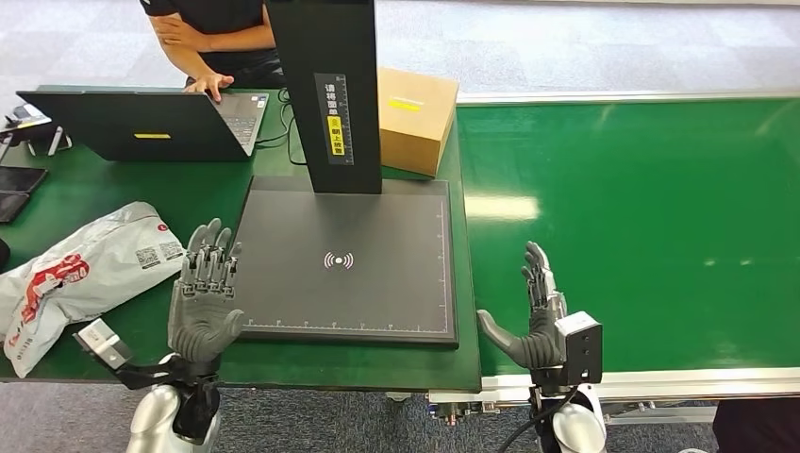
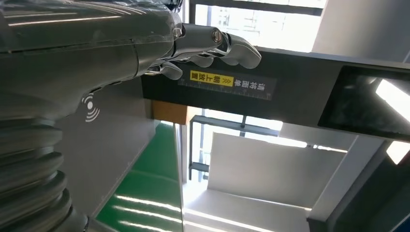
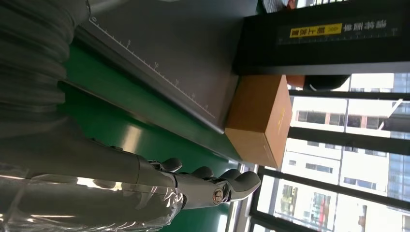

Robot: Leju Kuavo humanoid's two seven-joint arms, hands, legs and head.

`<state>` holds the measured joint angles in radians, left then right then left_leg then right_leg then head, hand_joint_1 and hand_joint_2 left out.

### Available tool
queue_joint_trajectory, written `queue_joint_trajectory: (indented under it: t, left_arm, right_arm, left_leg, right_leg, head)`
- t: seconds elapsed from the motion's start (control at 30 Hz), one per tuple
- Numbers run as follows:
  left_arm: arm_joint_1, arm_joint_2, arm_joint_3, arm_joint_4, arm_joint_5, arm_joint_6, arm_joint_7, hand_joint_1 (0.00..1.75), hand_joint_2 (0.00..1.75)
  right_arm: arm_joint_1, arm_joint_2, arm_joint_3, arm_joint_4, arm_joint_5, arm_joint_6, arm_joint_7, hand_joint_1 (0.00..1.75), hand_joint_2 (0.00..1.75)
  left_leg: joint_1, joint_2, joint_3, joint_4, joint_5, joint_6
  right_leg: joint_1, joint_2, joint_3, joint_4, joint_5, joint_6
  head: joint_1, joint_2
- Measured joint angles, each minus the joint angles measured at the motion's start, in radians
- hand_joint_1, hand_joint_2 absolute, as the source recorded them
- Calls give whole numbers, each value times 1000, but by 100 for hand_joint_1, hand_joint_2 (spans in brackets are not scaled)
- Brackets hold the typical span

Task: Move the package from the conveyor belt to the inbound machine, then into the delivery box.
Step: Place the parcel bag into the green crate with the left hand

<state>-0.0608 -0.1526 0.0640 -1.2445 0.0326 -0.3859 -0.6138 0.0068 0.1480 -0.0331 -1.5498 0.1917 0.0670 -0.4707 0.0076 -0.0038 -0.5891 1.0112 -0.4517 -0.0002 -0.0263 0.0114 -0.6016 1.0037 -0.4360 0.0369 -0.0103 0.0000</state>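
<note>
A grey and white plastic mailer package (image 1: 90,269) with red print lies on the green table at the left, beside the inbound machine. The machine has a dark flat scan platform (image 1: 349,260) and a black upright post (image 1: 330,90). My left hand (image 1: 203,297) is raised at the platform's front left corner, fingers straight and apart, holding nothing. My right hand (image 1: 540,316) hovers over the near edge of the green conveyor belt (image 1: 641,217), open and empty. The left wrist view shows my left hand (image 2: 208,46) in front of the post (image 2: 290,92). My right hand (image 3: 193,186) shows in the right wrist view.
A brown cardboard box (image 1: 415,118) stands behind the platform's right corner, also seen as the box (image 3: 261,121). An open laptop (image 1: 141,123) sits at the back left with a person's hand (image 1: 209,85) on it. Dark tablets (image 1: 17,189) lie at the far left edge.
</note>
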Motion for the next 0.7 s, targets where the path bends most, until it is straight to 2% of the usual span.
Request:
queue_joint_trajectory:
  t: [0.33, 0.53, 0.7]
  left_arm:
    - [2, -53, -42, 7, -34, 92, 56, 0, 175]
    - [1, -61, -70, 9, 21, 36, 38, 0, 175]
    - [0, -61, -84, 18, -1, 43, 24, 0, 175]
  right_arm:
    - [4, 0, 24, -6, 4, 59, -20, 0, 175]
    - [5, 0, 32, -11, 20, 67, -44, 0, 175]
    - [4, 0, 37, -11, 23, 84, -57, 0, 175]
  left_leg:
    - [0, 0, 0, 0, 0, 0]
    - [0, 0, 0, 0, 0, 0]
    - [0, 0, 0, 0, 0, 0]
  right_leg:
    - [0, 0, 0, 0, 0, 0]
    - [0, 0, 0, 0, 0, 0]
    - [0, 0, 0, 0, 0, 0]
  head:
    - [0, 0]
    - [0, 0]
    - [0, 0]
